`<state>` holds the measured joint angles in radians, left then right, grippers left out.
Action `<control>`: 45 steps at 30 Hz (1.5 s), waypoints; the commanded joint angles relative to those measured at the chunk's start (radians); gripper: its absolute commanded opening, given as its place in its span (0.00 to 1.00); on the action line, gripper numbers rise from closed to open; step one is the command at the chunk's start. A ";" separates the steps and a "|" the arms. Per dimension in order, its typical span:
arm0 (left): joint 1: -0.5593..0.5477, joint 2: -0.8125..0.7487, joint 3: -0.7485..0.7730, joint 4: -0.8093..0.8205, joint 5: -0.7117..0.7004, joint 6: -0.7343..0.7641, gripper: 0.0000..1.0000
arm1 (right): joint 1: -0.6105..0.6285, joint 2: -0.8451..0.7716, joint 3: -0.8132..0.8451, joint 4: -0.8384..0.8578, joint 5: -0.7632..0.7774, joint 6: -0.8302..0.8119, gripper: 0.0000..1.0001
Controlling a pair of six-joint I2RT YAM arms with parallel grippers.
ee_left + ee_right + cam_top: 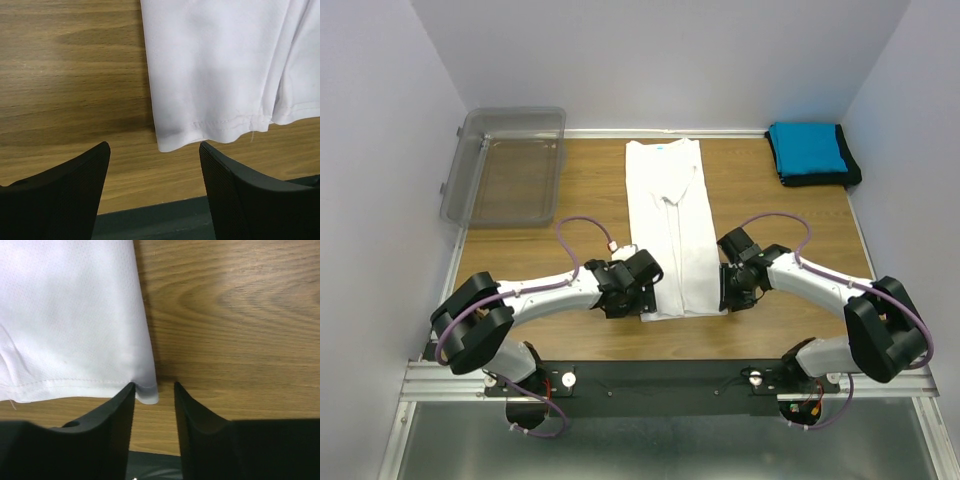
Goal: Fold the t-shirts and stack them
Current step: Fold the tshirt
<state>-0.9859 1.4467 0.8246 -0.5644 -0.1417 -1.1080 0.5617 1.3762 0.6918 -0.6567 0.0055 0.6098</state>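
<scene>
The white t-shirt (670, 220) lies folded into a long strip at the table's middle, with its collar far and its hem near. My left gripper (638, 300) is open and empty, wide apart over the hem's near-left corner (172, 142). My right gripper (732, 295) is open with a narrower gap. The hem's near-right corner (148, 395) lies between its fingertips and touches the left finger (120, 410). The bright blue shirt (807, 148) lies folded on top of the black shirt (853, 172) at the far right corner.
A clear plastic bin (455, 180) stands at the far left corner, with nothing in it. The wooden table (590, 190) is walled on three sides. A black rail (660, 375) runs along the near edge, just in front of the shirt's hem.
</scene>
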 commanded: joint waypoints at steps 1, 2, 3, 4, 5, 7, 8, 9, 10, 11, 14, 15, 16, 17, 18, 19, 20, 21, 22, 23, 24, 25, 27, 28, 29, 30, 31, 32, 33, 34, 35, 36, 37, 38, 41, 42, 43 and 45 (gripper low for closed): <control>-0.011 0.034 0.004 0.000 -0.012 0.013 0.78 | 0.004 0.041 -0.044 0.040 -0.045 0.004 0.39; -0.011 0.034 0.004 -0.002 -0.010 0.013 0.78 | 0.004 0.041 -0.041 0.037 -0.045 0.004 0.37; -0.011 0.034 0.005 0.000 -0.010 0.014 0.77 | 0.004 0.040 -0.041 0.037 -0.045 0.005 0.31; -0.010 0.035 0.008 0.000 -0.009 0.016 0.77 | 0.004 0.038 -0.041 0.037 -0.047 0.005 0.27; -0.011 0.037 0.011 -0.002 -0.004 0.019 0.76 | 0.004 0.035 -0.040 0.037 -0.052 0.005 0.25; -0.014 0.043 0.018 -0.002 0.001 0.016 0.75 | 0.004 0.029 -0.041 0.037 -0.055 0.004 0.15; -0.016 0.044 0.018 -0.002 0.002 0.016 0.75 | 0.006 0.026 -0.041 0.037 -0.056 0.002 0.08; -0.017 0.052 0.018 -0.002 0.004 0.014 0.74 | 0.006 0.023 -0.041 0.037 -0.058 -0.001 0.05; -0.017 0.055 0.018 -0.002 0.005 0.013 0.73 | 0.006 0.023 -0.040 0.037 -0.061 -0.001 0.03; -0.020 0.060 0.019 0.000 0.005 0.013 0.72 | 0.004 0.023 -0.040 0.037 -0.065 -0.005 0.01; -0.028 0.073 0.031 -0.005 0.002 0.007 0.68 | 0.004 0.018 -0.035 0.039 -0.068 -0.010 0.01; -0.028 0.080 0.036 -0.006 -0.001 0.005 0.66 | 0.004 0.017 -0.034 0.037 -0.067 -0.012 0.01; -0.030 0.092 0.045 -0.009 -0.005 0.001 0.65 | 0.004 0.015 -0.035 0.037 -0.067 -0.015 0.01; -0.030 0.098 0.053 -0.017 -0.013 -0.003 0.63 | 0.004 0.014 -0.035 0.037 -0.067 -0.015 0.01; -0.031 0.104 0.060 -0.026 -0.019 -0.006 0.63 | 0.004 0.014 -0.035 0.037 -0.067 -0.019 0.01; -0.033 0.112 0.070 -0.034 -0.025 -0.007 0.62 | 0.004 0.014 -0.035 0.037 -0.067 -0.024 0.01; -0.034 0.119 0.086 -0.044 -0.038 -0.013 0.61 | 0.004 0.012 -0.037 0.037 -0.070 -0.027 0.01; -0.036 0.119 0.094 -0.048 -0.041 -0.018 0.60 | 0.004 0.012 -0.037 0.035 -0.071 -0.027 0.01; -0.037 0.129 0.105 -0.051 -0.042 -0.018 0.58 | 0.006 0.011 -0.037 0.037 -0.075 -0.030 0.01; -0.037 0.135 0.110 -0.060 -0.041 -0.021 0.58 | 0.004 0.011 -0.035 0.037 -0.078 -0.031 0.01; -0.037 0.142 0.114 -0.064 -0.041 -0.021 0.57 | 0.004 0.008 -0.034 0.037 -0.081 -0.035 0.01; -0.046 0.153 0.122 -0.071 -0.041 -0.021 0.57 | 0.004 0.004 -0.034 0.037 -0.081 -0.038 0.00; -0.057 0.162 0.126 -0.081 -0.045 -0.032 0.56 | 0.004 -0.003 -0.032 0.037 -0.084 -0.039 0.01; -0.066 0.162 0.127 -0.084 -0.045 -0.036 0.55 | 0.004 -0.005 -0.032 0.037 -0.085 -0.041 0.00; -0.069 0.164 0.125 -0.094 -0.044 -0.042 0.55 | 0.004 -0.006 -0.032 0.037 -0.087 -0.041 0.01; -0.071 0.165 0.123 -0.098 -0.042 -0.050 0.55 | 0.004 -0.008 -0.032 0.039 -0.088 -0.044 0.01; -0.073 0.165 0.120 -0.101 -0.042 -0.053 0.54 | 0.004 -0.006 -0.034 0.037 -0.088 -0.044 0.00; -0.077 0.165 0.111 -0.106 -0.041 -0.058 0.54 | 0.006 -0.006 -0.034 0.037 -0.088 -0.045 0.00; -0.077 0.165 0.107 -0.107 -0.039 -0.061 0.54 | 0.004 -0.006 -0.034 0.037 -0.090 -0.045 0.01; -0.077 0.165 0.097 -0.111 -0.038 -0.065 0.54 | 0.004 -0.006 -0.034 0.037 -0.088 -0.045 0.00; -0.079 0.167 0.094 -0.111 -0.038 -0.067 0.54 | 0.004 -0.005 -0.034 0.037 -0.090 -0.044 0.00; -0.077 0.167 0.091 -0.112 -0.041 -0.072 0.54 | 0.006 -0.005 -0.034 0.037 -0.090 -0.047 0.00; -0.079 0.167 0.090 -0.114 -0.044 -0.075 0.53 | 0.004 -0.005 -0.034 0.037 -0.091 -0.047 0.01; -0.077 0.164 0.093 -0.117 -0.050 -0.076 0.53 | 0.004 -0.005 -0.034 0.037 -0.091 -0.045 0.01; -0.077 0.155 0.125 -0.135 -0.067 -0.081 0.54 | 0.006 -0.008 -0.034 0.037 -0.091 -0.045 0.01; -0.077 0.149 0.134 -0.143 -0.073 -0.082 0.54 | 0.004 -0.009 -0.035 0.037 -0.091 -0.045 0.00; -0.077 0.146 0.151 -0.146 -0.079 -0.084 0.54 | 0.004 -0.009 -0.035 0.037 -0.093 -0.045 0.00; -0.077 0.147 0.165 -0.161 -0.096 -0.082 0.54 | 0.004 -0.012 -0.034 0.037 -0.091 -0.045 0.01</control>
<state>-1.0569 1.6032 0.9443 -0.6834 -0.1658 -1.1641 0.5617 1.3746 0.6796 -0.6167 -0.0769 0.5751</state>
